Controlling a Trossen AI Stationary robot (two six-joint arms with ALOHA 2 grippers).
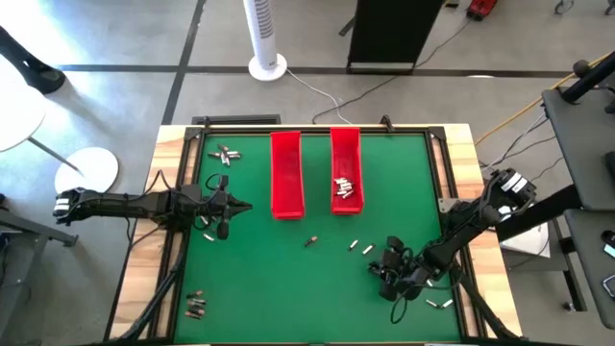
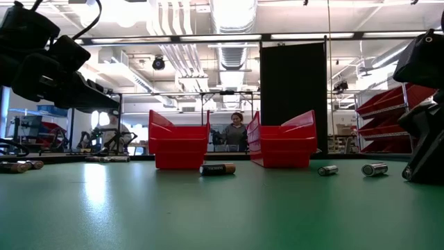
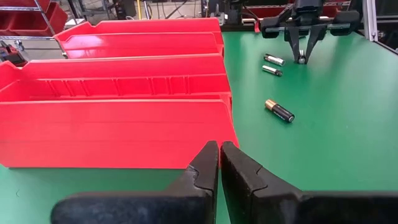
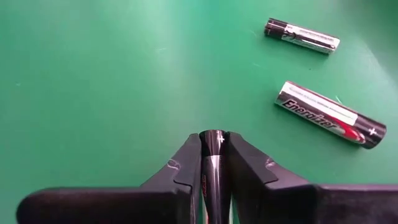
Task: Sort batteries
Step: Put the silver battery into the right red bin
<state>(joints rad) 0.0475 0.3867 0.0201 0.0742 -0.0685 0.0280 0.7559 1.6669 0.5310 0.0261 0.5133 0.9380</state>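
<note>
Batteries: silvery cells piled in the right red tray; one dark cell lying alone mid-mat; one cell clamped between right gripper fingers.

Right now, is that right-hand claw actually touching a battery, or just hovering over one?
Touching. The right wrist view shows the right gripper with its two fingers pressed against both sides of a silvery battery, no gap between them.

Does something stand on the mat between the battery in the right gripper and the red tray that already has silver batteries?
Nearly nothing: the right gripper holds a battery. Toward the right red tray lie only a few loose batteries flat on the green mat.
</note>
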